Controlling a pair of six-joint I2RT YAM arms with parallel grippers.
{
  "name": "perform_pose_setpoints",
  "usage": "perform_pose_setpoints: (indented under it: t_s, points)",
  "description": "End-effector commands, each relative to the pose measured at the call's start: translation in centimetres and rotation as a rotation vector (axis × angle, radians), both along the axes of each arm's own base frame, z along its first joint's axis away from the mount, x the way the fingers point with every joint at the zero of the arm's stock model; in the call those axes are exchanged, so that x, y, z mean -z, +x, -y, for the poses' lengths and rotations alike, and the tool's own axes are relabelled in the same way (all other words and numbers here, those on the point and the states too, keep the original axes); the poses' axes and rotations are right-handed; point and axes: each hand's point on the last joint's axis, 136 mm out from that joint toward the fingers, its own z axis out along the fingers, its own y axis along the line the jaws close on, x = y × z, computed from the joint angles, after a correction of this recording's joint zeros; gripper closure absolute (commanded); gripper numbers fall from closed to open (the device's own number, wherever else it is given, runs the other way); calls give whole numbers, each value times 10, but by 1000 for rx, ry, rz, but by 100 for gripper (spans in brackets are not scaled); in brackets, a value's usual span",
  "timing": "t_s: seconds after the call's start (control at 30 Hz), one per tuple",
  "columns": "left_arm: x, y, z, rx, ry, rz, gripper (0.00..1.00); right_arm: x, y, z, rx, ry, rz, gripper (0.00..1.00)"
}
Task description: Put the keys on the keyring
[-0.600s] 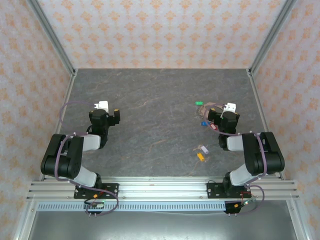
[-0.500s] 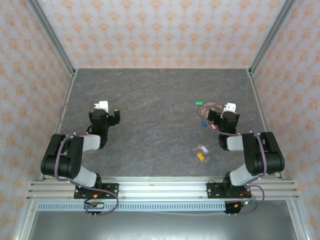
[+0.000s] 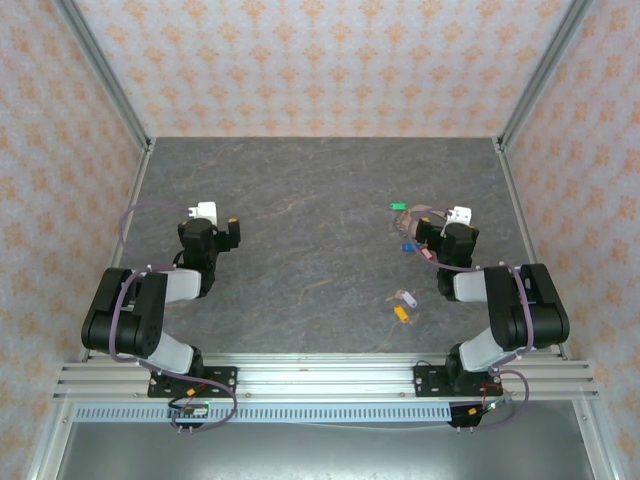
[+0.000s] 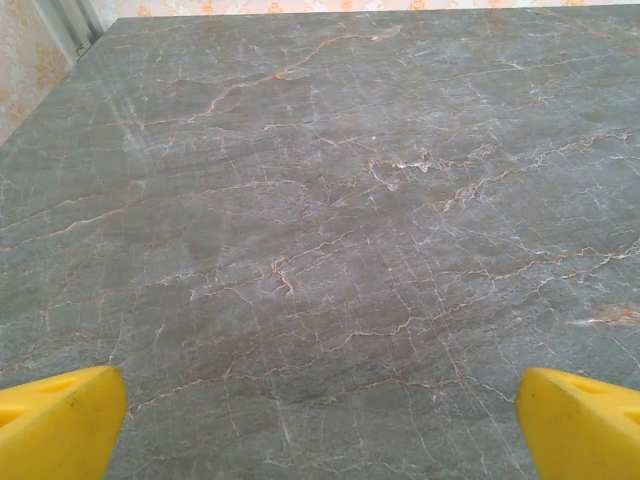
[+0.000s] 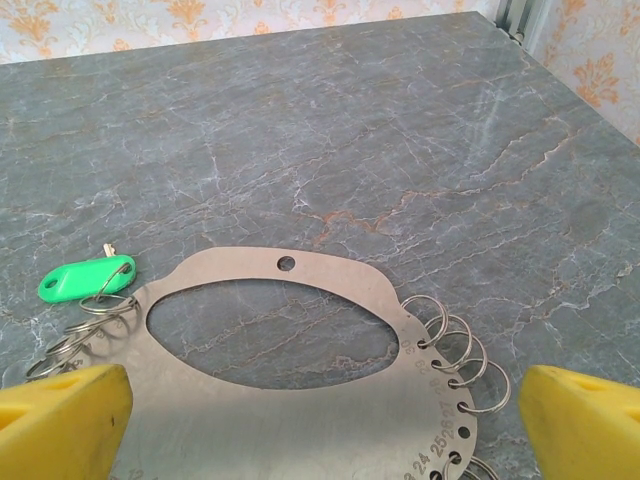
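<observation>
The grey marbled table (image 3: 300,190) is carrying everything, with two black arms sitting folded near its front edge. The left gripper (image 4: 320,425) is hanging over bare stone, its yellow fingers (image 4: 55,420) standing wide apart and gripping nothing. The right gripper (image 5: 320,425) is hovering just over the keyring (image 5: 300,400), its fingers likewise spread with nothing between them. The keyring is lying flat on the table's right side, showing as a metal plate with an oval cut-out. Small split rings (image 5: 455,365) are lining its edge, and stamped numbers are running beside them, 24 and 25 readable. A green key (image 5: 86,279) is touching a ring at the plate's left. A blue key (image 3: 407,247) and a red key (image 3: 428,255) are lying beside the right gripper. A white key (image 3: 408,296) and a yellow-orange key (image 3: 401,313) are lying together, nearer the bases.
</observation>
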Motion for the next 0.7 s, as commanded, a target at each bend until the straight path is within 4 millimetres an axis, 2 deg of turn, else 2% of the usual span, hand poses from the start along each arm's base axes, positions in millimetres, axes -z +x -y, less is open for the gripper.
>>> perform_pose_setpoints:
  t_s: [0.0, 0.4, 0.57, 0.67]
  points:
    - [-11, 5, 1, 2, -7, 33, 0, -7, 5, 3, 15, 10, 20, 1]
    - [-13, 4, 0, -5, -9, 42, 0, -15, -1, 6, 28, 11, 52, 1]
    - [-34, -8, -18, -114, -27, 40, 0, -37, -9, 14, 85, 27, 46, 1]
    - [-47, -15, -27, -191, -120, 5, 0, -37, -16, 25, 196, 88, -102, 1]
